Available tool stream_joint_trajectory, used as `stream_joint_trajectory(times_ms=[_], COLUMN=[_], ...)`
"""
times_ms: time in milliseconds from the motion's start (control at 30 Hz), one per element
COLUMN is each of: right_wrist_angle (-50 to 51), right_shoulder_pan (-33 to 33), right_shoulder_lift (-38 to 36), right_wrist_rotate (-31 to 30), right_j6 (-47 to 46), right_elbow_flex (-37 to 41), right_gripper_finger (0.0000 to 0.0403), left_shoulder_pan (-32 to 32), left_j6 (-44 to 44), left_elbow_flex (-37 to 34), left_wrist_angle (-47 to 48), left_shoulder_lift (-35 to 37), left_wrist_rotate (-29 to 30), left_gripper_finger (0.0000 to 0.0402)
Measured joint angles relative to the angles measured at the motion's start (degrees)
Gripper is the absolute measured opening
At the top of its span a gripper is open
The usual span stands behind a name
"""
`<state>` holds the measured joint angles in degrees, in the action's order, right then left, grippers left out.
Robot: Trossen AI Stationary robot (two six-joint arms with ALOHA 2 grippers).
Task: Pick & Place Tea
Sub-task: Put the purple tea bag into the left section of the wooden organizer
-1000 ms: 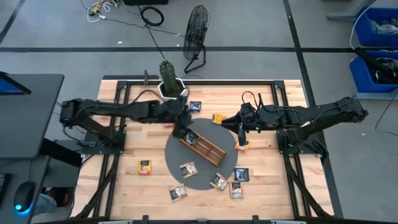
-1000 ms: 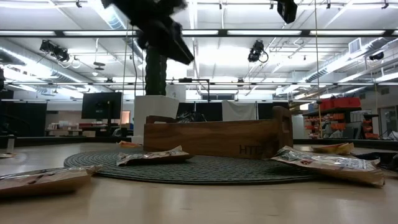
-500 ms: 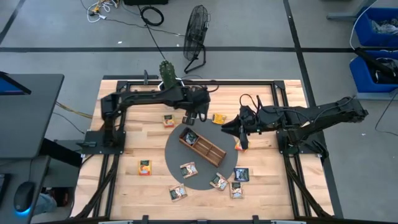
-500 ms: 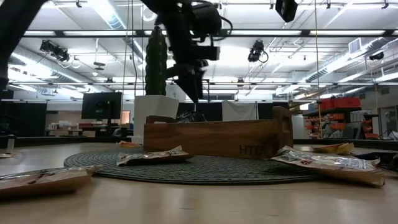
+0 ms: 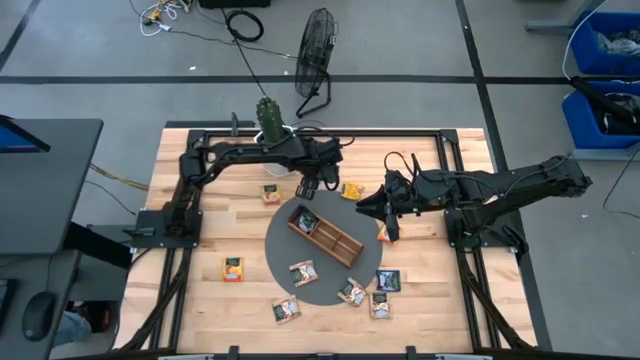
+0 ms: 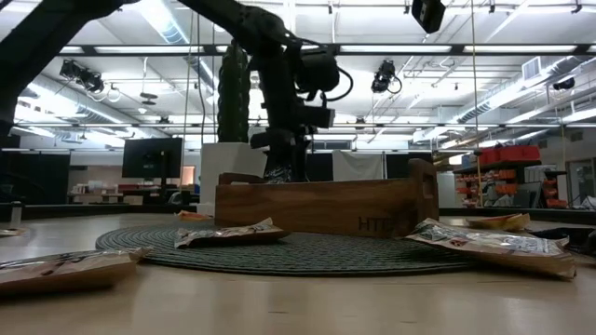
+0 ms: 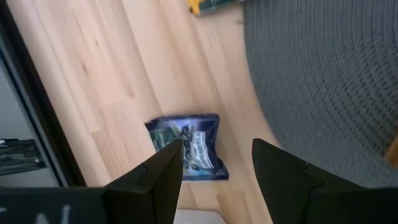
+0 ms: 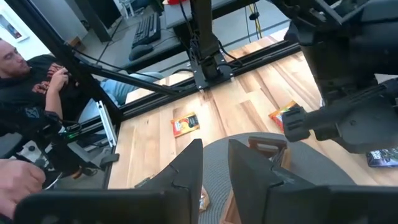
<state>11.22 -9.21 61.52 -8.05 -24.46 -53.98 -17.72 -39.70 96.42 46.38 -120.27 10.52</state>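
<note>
A dark blue tea packet (image 7: 186, 146) lies flat on the bare wood just past the far edge of the round grey mat (image 5: 300, 290). My left gripper (image 7: 217, 146) hangs open a little above it, pointing steeply down, one finger over the packet and one beside it, touching nothing. In the high view this gripper (image 5: 308, 186) stands beyond the far left end of the wooden divided tray (image 5: 330, 235). The tray stands on the mat and holds one packet (image 5: 306, 220). My right gripper (image 5: 387, 218) waits raised at the mat's right edge, its fingers (image 8: 193, 158) a little apart with nothing between them.
Orange packets lie on the wood (image 5: 271, 192) (image 5: 233, 268) (image 5: 350, 189), and several more packets lie near the mat's front (image 5: 303, 272) (image 5: 351, 292) (image 5: 388, 280). A cactus in a white pot (image 5: 268, 120) stands at the far edge. A person (image 8: 37, 74) sits by the table's near left corner.
My left gripper has gone from over the tray's far left end toward the table's far edge and down, tipping from a shallow slant to point steeply down at the blue packet. It has stayed open. My right arm has kept still.
</note>
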Motion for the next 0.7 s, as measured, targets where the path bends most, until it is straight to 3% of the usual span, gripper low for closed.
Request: stream_joint_trajectory(times_ms=[467,700], right_wrist_angle=[-1.1,-1.6], right_shoulder_pan=[0.0,0.0], right_shoulder_lift=[0.0,0.0], right_wrist_rotate=[0.0,-0.1], right_j6=[2.0,2.5], right_elbow_flex=[0.0,0.0], right_gripper_finger=[0.0084,0.0084], left_shoulder_pan=[-2.2,-2.5], left_j6=[-1.6,-1.2], left_elbow_flex=[0.0,-0.1], left_wrist_angle=[-1.7,-2.6], left_shoulder_lift=[-3.9,-6.5], left_wrist_rotate=[-3.4,-3.5], left_gripper_finger=[0.0193,0.0166])
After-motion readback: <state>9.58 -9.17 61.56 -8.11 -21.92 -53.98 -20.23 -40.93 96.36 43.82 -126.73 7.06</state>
